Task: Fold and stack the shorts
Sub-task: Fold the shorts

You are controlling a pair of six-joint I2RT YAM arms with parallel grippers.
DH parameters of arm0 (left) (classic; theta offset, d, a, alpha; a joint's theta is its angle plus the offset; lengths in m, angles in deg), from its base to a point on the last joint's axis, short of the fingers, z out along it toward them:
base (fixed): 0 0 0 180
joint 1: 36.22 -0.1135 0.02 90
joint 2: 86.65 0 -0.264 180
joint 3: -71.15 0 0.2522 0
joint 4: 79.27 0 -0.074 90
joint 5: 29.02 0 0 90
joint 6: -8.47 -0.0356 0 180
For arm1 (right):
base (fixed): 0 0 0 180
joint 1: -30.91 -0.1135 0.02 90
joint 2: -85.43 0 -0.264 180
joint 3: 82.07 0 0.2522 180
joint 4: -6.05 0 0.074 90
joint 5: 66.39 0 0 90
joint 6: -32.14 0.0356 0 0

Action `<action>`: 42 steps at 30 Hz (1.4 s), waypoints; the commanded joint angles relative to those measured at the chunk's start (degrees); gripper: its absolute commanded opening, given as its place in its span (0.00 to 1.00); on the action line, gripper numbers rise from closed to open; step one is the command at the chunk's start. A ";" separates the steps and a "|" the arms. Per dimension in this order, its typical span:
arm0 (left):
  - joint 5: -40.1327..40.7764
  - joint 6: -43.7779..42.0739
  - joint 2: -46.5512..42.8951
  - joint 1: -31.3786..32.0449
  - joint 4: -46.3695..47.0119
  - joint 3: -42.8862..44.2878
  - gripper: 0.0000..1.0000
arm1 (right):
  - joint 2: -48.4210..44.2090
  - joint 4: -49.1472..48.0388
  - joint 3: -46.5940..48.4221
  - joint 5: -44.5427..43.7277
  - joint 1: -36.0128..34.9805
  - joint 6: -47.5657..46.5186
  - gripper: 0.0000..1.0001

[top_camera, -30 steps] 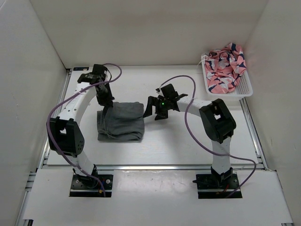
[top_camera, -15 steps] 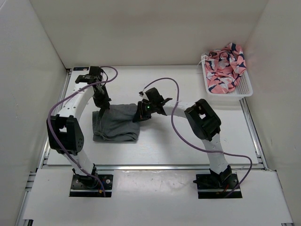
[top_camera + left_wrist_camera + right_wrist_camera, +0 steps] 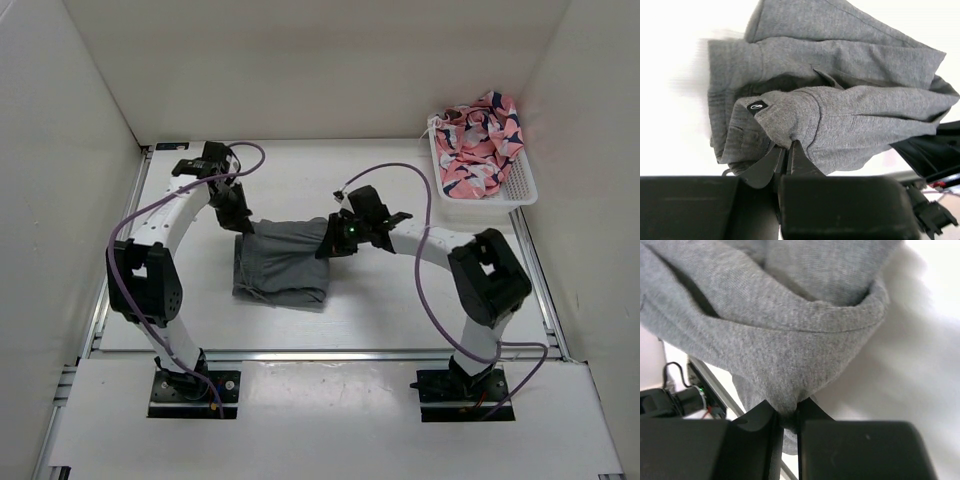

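The grey shorts [image 3: 285, 262] lie bunched in the middle of the white table, held at both upper corners. My left gripper [image 3: 243, 222] is shut on the shorts at their top left corner; in the left wrist view the cloth [image 3: 840, 105] hangs from the pinched jaws [image 3: 786, 150], a small black label showing. My right gripper [image 3: 333, 238] is shut on the shorts' top right corner; in the right wrist view a fold of grey cloth [image 3: 780, 340] is clamped between the fingertips [image 3: 787, 417]. The lower part of the shorts rests on the table.
A white basket [image 3: 520, 190] at the back right holds a pink patterned garment [image 3: 480, 140]. White walls enclose the table on three sides. A metal rail [image 3: 330, 353] runs along the near edge. Purple cables loop from both arms.
My right gripper came in from the right, open, and shut on the shorts' right corner. Both arms have since carried the shorts to the right.
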 commanded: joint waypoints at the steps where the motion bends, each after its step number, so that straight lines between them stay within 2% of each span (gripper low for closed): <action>1: 3.21 -1.04 -3.60 -0.77 1.72 -1.37 0.10 | -5.40 10.44 -4.99 -8.80 2.13 -4.53 0.00; 5: 2.59 -1.04 1.22 -0.77 4.89 -2.96 0.10 | -5.94 11.06 -6.94 -12.13 2.13 -5.06 0.02; 8: 5.40 -0.42 5.26 -0.77 6.83 -3.48 0.10 | -4.71 11.06 -6.94 -14.77 2.13 -5.06 0.47; 9: 5.93 -0.42 6.50 -0.77 7.61 -2.70 0.10 | -3.92 11.06 -6.94 -15.48 2.65 -5.06 0.69; 10: 5.93 -0.42 7.82 -0.77 7.62 -1.65 0.10 | -3.91 11.06 -6.94 -16.09 2.65 -5.84 0.79; 12: 6.72 -0.95 11.51 -0.77 7.62 0.11 0.10 | -3.91 12.80 -5.71 -16.62 2.65 -6.55 0.90; 13: 6.72 -0.95 12.31 -0.77 7.62 0.12 0.10 | -5.05 13.34 -5.71 -16.63 2.65 -7.25 0.91; 14: 6.72 -0.95 12.32 -0.77 7.62 0.64 0.10 | -7.06 13.86 -5.70 -17.15 2.65 -7.25 0.91; 17: 7.42 -0.95 11.97 -0.77 7.62 0.65 0.10 | -11.19 15.80 -4.57 -18.21 2.65 -7.87 0.77; 18: 7.95 -0.95 10.83 -0.77 7.62 0.65 0.10 | -11.82 15.80 -3.87 -18.21 2.65 -7.87 0.70; 19: 7.95 -0.95 10.82 -0.77 7.62 0.65 0.14 | -11.82 16.33 -2.99 -17.42 2.65 -7.87 0.53; 20: 8.74 -0.95 9.86 -0.77 7.01 0.65 0.27 | -11.82 16.85 -1.94 -16.46 2.65 -7.87 0.44; 22: 9.54 -0.95 8.19 -0.77 5.61 1.17 0.44 | -9.12 18.16 2.80 -14.96 2.13 -7.87 0.31; 23: 10.06 -0.95 7.49 -0.77 5.60 1.70 0.68 | -8.06 18.70 4.73 -14.35 1.61 -7.87 0.23; 25: 11.20 -0.95 5.03 -0.77 4.81 1.70 0.79 | -4.47 19.49 10.18 -14.34 -0.58 -8.48 0.16; 28: 12.26 0.37 1.70 -0.77 3.40 1.70 0.84 | 0.63 20.55 16.52 -14.34 -2.78 -9.01 0.13; 30: 11.74 1.68 0.11 -0.77 3.40 -1.10 0.80 | 3.10 21.16 18.89 -14.34 -3.40 -9.01 0.13; 31: 11.73 1.69 -1.38 -0.77 4.27 -2.42 0.67 | 5.55 21.17 20.82 -14.34 -4.02 -9.01 0.13; 33: 10.85 2.21 -2.00 -0.77 5.77 -6.81 0.56 | 8.11 21.17 22.50 -14.34 -4.03 -8.31 0.12; 35: 10.06 2.21 -0.96 -0.77 7.09 -9.36 0.35 | 11.89 21.17 24.61 -15.74 -4.03 -6.91 0.08; 39: 10.15 1.08 2.99 -0.77 10.87 -10.95 0.11 | 16.55 21.17 25.76 -21.80 -4.03 -4.28 0.04; 42: 10.15 0.54 7.56 -0.77 11.66 -9.56 0.11 | 18.14 21.78 26.38 -24.09 -4.03 -4.27 0.02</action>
